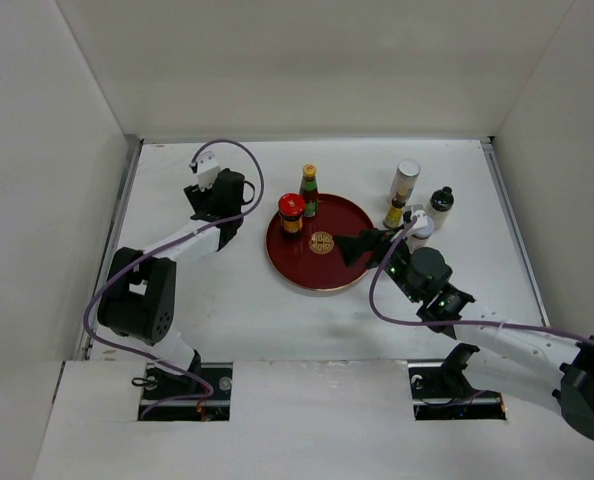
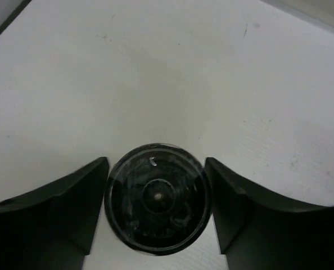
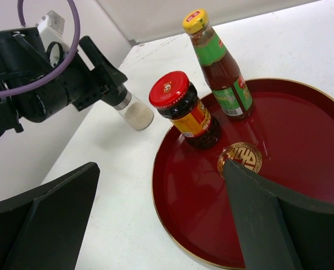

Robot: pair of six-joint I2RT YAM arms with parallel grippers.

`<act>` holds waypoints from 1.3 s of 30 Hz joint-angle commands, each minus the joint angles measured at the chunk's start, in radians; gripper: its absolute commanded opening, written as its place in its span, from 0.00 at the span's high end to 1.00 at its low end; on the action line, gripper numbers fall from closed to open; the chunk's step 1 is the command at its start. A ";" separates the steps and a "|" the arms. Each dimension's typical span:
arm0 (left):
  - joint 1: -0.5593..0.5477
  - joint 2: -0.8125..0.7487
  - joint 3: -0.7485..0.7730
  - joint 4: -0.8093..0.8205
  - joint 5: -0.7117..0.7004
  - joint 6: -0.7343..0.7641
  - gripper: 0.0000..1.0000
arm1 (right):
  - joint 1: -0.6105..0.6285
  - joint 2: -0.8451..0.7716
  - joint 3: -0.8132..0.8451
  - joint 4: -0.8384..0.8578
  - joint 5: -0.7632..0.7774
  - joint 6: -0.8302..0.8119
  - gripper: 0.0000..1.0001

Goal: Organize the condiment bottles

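My left gripper (image 2: 156,162) is shut on a glass shaker (image 2: 157,198), seen from above as a dark round lid between the fingers. The right wrist view shows that shaker (image 3: 136,113), full of pale powder, tilted in the left gripper (image 3: 114,85) just left of the tray. A red-capped jar (image 1: 291,213) (image 3: 185,110) and a green yellow-capped bottle (image 1: 309,190) (image 3: 217,66) stand on the round dark-red tray (image 1: 307,270) (image 3: 195,191). My right gripper (image 1: 361,245) (image 3: 161,225) is open and empty, high over the tray's right side.
To the right of the tray stand a cream silver-topped cylinder (image 1: 406,184), a small dark yellow-labelled bottle (image 1: 394,214), a white black-capped bottle (image 1: 440,206) and a white-topped one (image 1: 421,228) partly behind my right arm. White walls close in the table.
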 commanded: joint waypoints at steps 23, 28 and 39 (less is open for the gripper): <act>-0.475 -0.407 -0.093 -0.065 -0.047 -0.009 0.67 | -0.008 -0.029 0.003 0.046 0.017 -0.003 0.52; -0.477 -0.324 -0.080 0.089 0.023 0.009 0.67 | -0.005 -0.012 0.007 0.043 0.029 -0.004 0.69; -0.463 -0.178 -0.143 0.200 0.066 0.024 0.60 | -0.009 -0.017 -0.008 0.060 0.078 -0.012 0.27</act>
